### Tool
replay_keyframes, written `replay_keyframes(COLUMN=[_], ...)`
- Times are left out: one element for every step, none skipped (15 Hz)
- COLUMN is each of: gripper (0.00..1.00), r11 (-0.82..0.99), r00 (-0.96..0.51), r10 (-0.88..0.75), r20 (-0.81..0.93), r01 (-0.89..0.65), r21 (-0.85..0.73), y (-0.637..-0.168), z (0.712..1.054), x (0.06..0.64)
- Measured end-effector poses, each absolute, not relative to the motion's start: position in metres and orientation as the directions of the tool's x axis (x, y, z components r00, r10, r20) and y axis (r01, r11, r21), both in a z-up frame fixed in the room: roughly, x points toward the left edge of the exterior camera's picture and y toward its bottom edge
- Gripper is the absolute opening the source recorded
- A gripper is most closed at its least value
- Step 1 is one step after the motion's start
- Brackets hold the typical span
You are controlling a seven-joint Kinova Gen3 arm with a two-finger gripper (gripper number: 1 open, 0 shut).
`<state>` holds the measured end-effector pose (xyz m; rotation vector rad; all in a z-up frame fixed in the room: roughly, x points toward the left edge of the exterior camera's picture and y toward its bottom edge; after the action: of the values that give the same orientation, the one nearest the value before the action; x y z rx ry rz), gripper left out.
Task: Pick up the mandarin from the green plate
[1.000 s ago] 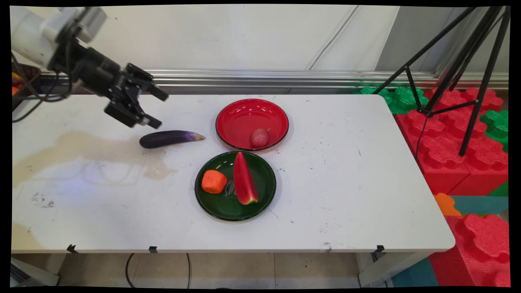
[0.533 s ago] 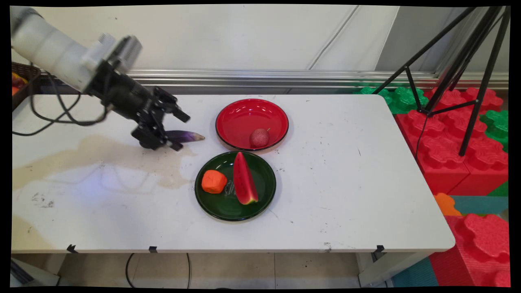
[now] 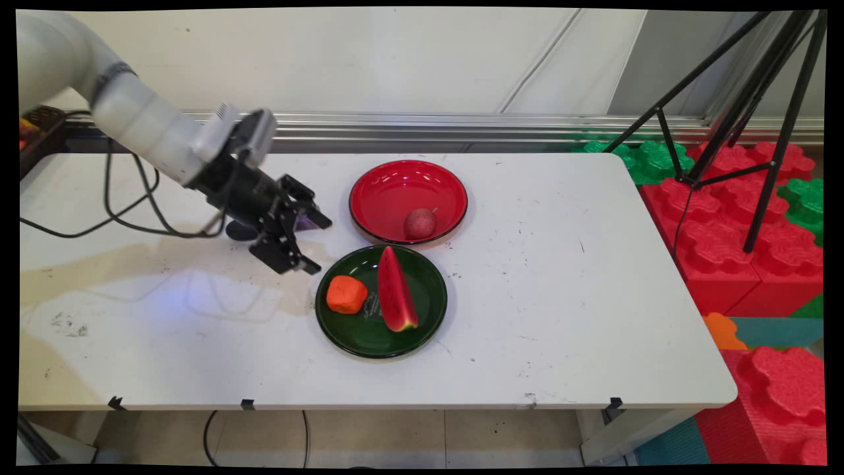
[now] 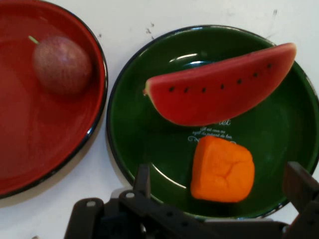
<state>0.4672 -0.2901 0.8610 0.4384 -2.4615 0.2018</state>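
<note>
My gripper [image 3: 318, 243] [image 4: 219, 184] hangs open and empty just left of the green plate [image 3: 425, 313] [image 4: 134, 129], above the table. On that plate lie an orange block [image 3: 346, 294] [image 4: 223, 169] and a watermelon slice [image 3: 396, 291] [image 4: 219, 92]. In the hand view the orange block sits between my two fingers, lower down and untouched. Behind my hand lies a purple eggplant [image 3: 241, 229], mostly hidden by the gripper. The red plate [image 3: 395, 188] [image 4: 20, 134] beyond holds a small reddish round fruit [image 3: 420, 223] [image 4: 62, 64].
The white table [image 3: 560, 277] carries the arm's brownish shadow [image 3: 132, 254] at the left. Black cables [image 3: 112, 211] hang from the arm. A black tripod [image 3: 745, 112] and red and green foam blocks [image 3: 745, 224] stand off the table's right end.
The arm has swung right and toward the near side, from beside the eggplant's left end, over it, to the green plate's left rim. The gripper stayed open. Nothing on the table moved.
</note>
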Motion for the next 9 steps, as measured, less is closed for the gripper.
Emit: replay_keyframes(gripper=[1.0, 1.0, 1.0, 1.0, 1.0, 1.0, 1.0, 1.0, 1.0], r11=[0.935, 0.937, 0.938, 0.94, 0.941, 0.943, 0.944, 0.945, 0.947], r00=[-0.759, -0.763, -0.77, -0.775, -0.781, -0.787, -0.79, -0.793, -0.796], r10=[-0.263, -0.263, -0.264, -0.265, -0.265, -0.266, -0.266, -0.265, -0.264], r20=[0.596, 0.59, 0.581, 0.573, 0.565, 0.557, 0.552, 0.548, 0.545], r01=[-0.352, -0.348, -0.344, -0.341, -0.336, -0.332, -0.33, -0.326, -0.322], r21=[-0.035, -0.033, -0.03, -0.027, -0.023, -0.019, -0.018, -0.015, -0.012], y=[-0.293, -0.294, -0.296, -0.297, -0.298, -0.299, -0.3, -0.301, -0.302], z=[0.852, 0.846, 0.839, 0.833, 0.827, 0.821, 0.816, 0.811, 0.806], x=[0.462, 0.459, 0.455, 0.452, 0.449, 0.447, 0.445, 0.442, 0.439])
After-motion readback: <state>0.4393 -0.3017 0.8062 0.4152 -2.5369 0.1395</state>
